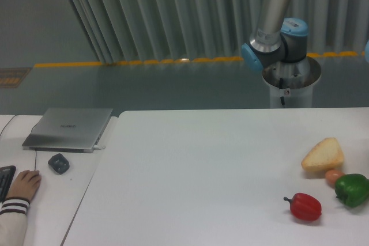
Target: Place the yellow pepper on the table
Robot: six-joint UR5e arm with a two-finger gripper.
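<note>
The grey-and-blue jointed robot arm (275,21) runs out past the top edge, so its gripper is out of frame; the glossy green toy pepper (351,190) is clipped by the right edge; the small orange ball (332,176) is partly hidden behind it; the dark keyboard corner (5,179) and the striped-cuffed human hand (23,185) are cut by the left edge; the large white table (196,177) continues beyond the bottom and right edges.
</note>
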